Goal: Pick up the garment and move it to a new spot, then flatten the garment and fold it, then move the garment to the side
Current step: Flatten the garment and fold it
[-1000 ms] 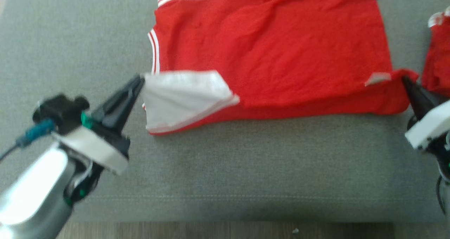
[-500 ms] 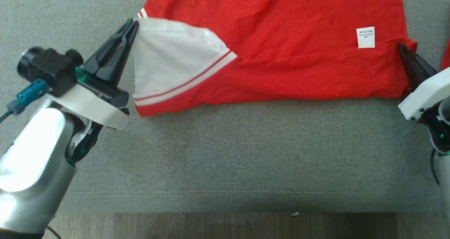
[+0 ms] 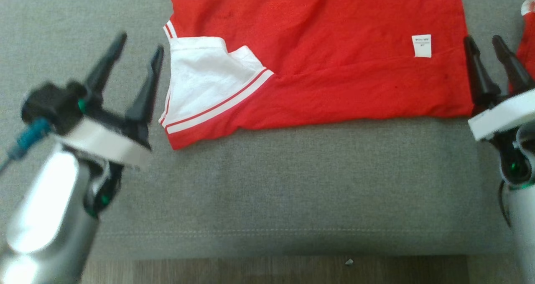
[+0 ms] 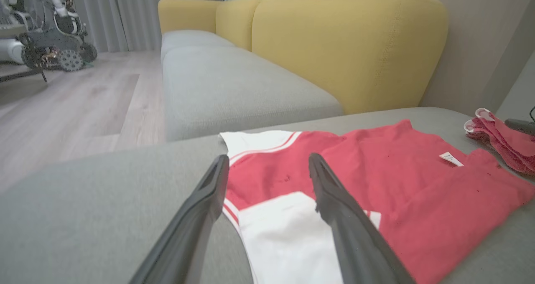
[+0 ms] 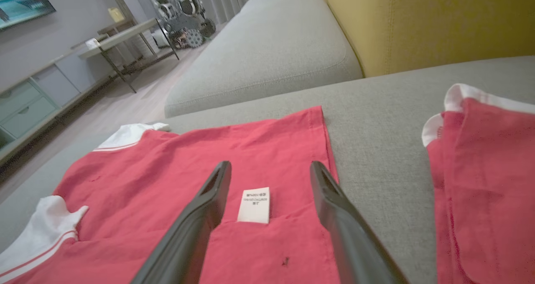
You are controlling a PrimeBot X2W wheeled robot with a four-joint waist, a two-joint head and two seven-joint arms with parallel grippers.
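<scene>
The garment [image 3: 317, 54] is a red shirt with white striped sleeves, lying on the grey cushion with its near edge folded over and a white label [image 3: 421, 46] showing. My left gripper [image 3: 140, 50] stands open just left of the white sleeve [image 3: 205, 83], holding nothing. In the left wrist view the sleeve [image 4: 284, 238] lies between and beyond the spread fingers [image 4: 334, 200]. At the garment's right edge my right gripper [image 3: 485, 46] is open too, clear of the cloth. The right wrist view has the label [image 5: 254, 204] between its parted fingers [image 5: 330, 204].
A second red garment [image 3: 527, 37] lies folded at the far right of the grey cushion [image 3: 292, 179]. Wooden floor [image 3: 267, 271] runs below the cushion's front seam. The yellow sofa back [image 4: 347, 46] rises behind, and another robot [image 4: 46, 37] stands far across the room.
Both grippers have opened and let go of the garment's near corners. The white sleeve has dropped flat onto the cushion. The camera has shifted slightly.
</scene>
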